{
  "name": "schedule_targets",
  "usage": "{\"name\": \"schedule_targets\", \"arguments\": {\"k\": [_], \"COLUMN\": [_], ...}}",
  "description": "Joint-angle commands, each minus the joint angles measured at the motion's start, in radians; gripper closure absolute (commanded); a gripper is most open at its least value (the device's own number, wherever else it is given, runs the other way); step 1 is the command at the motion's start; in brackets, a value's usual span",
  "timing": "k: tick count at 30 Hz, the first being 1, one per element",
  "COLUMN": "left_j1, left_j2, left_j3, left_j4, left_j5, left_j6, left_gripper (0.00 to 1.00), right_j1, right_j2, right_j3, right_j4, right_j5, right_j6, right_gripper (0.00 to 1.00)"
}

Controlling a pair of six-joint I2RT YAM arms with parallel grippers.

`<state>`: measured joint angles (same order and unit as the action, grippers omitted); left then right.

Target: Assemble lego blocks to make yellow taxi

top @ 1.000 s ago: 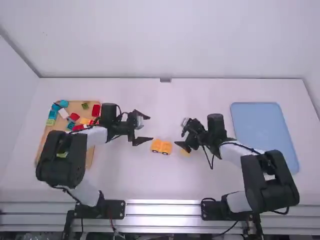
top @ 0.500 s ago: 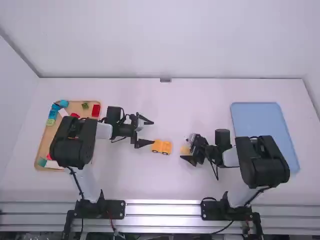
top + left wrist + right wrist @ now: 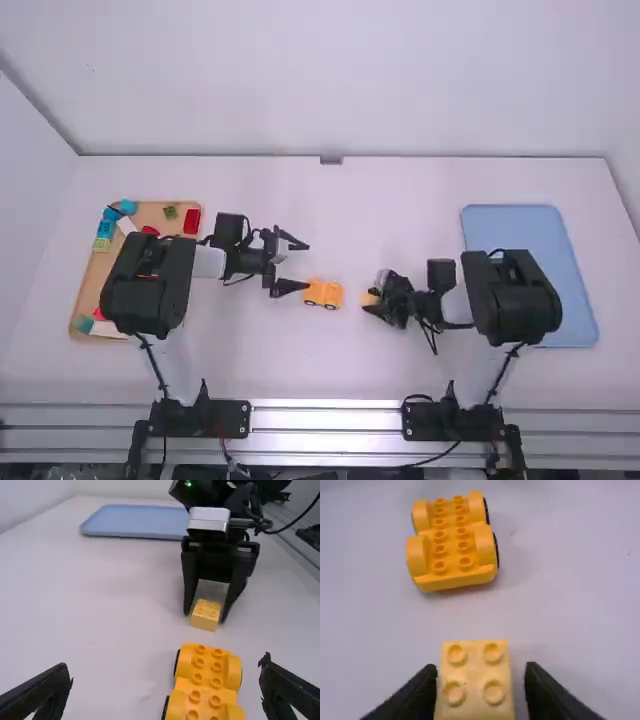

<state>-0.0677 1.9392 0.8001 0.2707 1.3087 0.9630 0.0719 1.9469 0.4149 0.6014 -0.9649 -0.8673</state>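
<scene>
A white table [image 3: 330, 370] runs back to a pale wall [image 3: 330, 80], and near its middle sits the yellow wheeled base [image 3: 323, 294], studs up, dark wheels along its sides; everything else is placed from there. Just to the right of the base, with bare tabletop between the two, is a small yellow block [image 3: 205, 615] with four studs on top. The right gripper [image 3: 374, 293] comes in from the right of the base and has its fingers either side of that block — not clenched, since the right wrist view shows a gap between one finger and the block's side. The left gripper [image 3: 308, 264] is at the left of the base and a little beyond it, fingers spread wide and holding nothing. Well off to the left of the base lies a wooden tray [image 3: 148, 213] of loose pieces, among them a red block [image 3: 192, 221], a green piece [image 3: 169, 212] and a white block [image 3: 126, 225] — the left arm covers part of it. Well to the right of the base lies a blue tray [image 3: 520, 250], the right arm overlapping its near edge in the high view.
</scene>
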Motion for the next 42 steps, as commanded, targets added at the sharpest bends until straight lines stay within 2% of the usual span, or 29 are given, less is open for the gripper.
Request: {"name": "schedule_targets", "arguments": {"k": [1, 3, 11, 20, 27, 29, 31, 34, 37, 38, 42], "left_j1": [-0.012, -0.012, -0.055, -0.159, -0.172, -0.169, -0.169, -0.177, -0.177, -0.176, -0.177], "left_j2": [0.008, 0.008, 0.008, 0.008, 0.032, 0.050, 0.074, 0.086, 0.090, 0.090, 0.090], "left_j3": [-0.012, -0.024, -0.086, -0.089, -0.089, -0.089, -0.089, -0.089, -0.089, -0.089, -0.089], "left_j4": [-0.008, 0.000, 0.005, 0.008, 0.028, 0.042, 0.044, 0.045, 0.048, 0.050, 0.053], "left_j5": [0.028, -0.004, -0.043, -0.268, -0.332, -0.328, -0.323, -0.323, -0.324, -0.323, -0.324], "left_j6": [0.014, 0.015, 0.134, 0.133, 0.134, 0.133, 0.134, 0.134, 0.134, 0.134, 0.134], "left_gripper": [0.02, 0.10, 0.13, 0.13, 0.13, 0.16, 0.24, 0.27, 0.34, 0.43, 0.53], "right_j1": [0.002, -0.002, 0.002, 0.117, 0.190, 0.209, 0.231, 0.239, 0.254, 0.266, 0.293], "right_j2": [0.017, 0.015, -0.087, -0.325, -0.350, -0.350, -0.350, -0.350, -0.350, -0.350, -0.322], "right_j3": [0.007, 0.005, -0.012, -0.009, 0.003, 0.009, 0.022, 0.039, 0.068, 0.085, 0.125], "right_j4": [-0.005, 0.000, -0.005, -0.121, -0.138, -0.138, -0.147, -0.173, -0.217, -0.241, -0.274], "right_j5": [-0.001, -0.003, -0.023, 0.087, 0.083, 0.084, 0.114, 0.121, 0.114, 0.135, 0.209], "right_j6": [-0.002, -0.003, 0.066, 0.082, 0.077, 0.078, 0.078, 0.078, 0.077, 0.077, 0.055], "right_gripper": [0.68, 0.79, 0.92, 0.96, 0.98, 0.99, 0.99, 1.00, 1.00, 1.00, 1.00]}}
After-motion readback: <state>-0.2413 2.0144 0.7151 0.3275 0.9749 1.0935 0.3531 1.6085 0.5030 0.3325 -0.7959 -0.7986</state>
